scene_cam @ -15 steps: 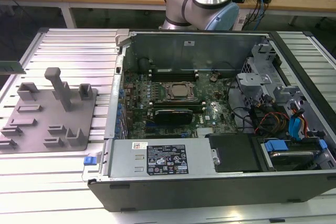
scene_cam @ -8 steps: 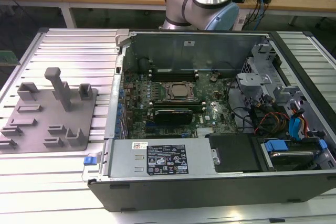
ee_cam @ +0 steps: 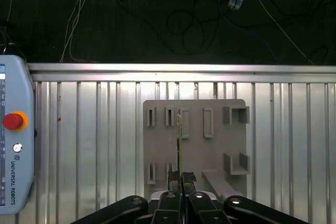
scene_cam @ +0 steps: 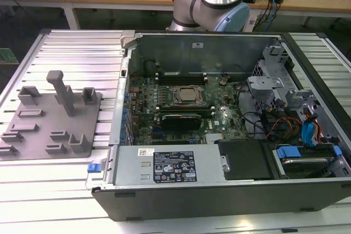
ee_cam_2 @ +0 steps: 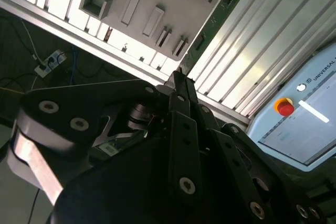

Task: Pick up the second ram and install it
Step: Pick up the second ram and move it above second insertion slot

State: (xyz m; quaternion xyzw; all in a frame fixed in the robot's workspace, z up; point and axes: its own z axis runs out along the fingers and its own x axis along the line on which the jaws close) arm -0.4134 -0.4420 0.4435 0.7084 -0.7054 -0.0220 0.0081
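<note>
In both wrist views the gripper point(ee_cam: 180, 178) is recorded with jaws clamped on 1 end of the green ram stick point(ee_cam_2: 218, 17). The stick is seen against the grey holder plate point(ee_cam: 197, 150). The plate lies on the ribbed surface point(scene_cam: 71, 47) at the exterior view's left.

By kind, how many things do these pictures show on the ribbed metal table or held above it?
Thin green circuit-board stick: 1
Grey plastic holder plate: 1
Open dark computer case: 1
White teach pendant: 1
Total: 4
</note>
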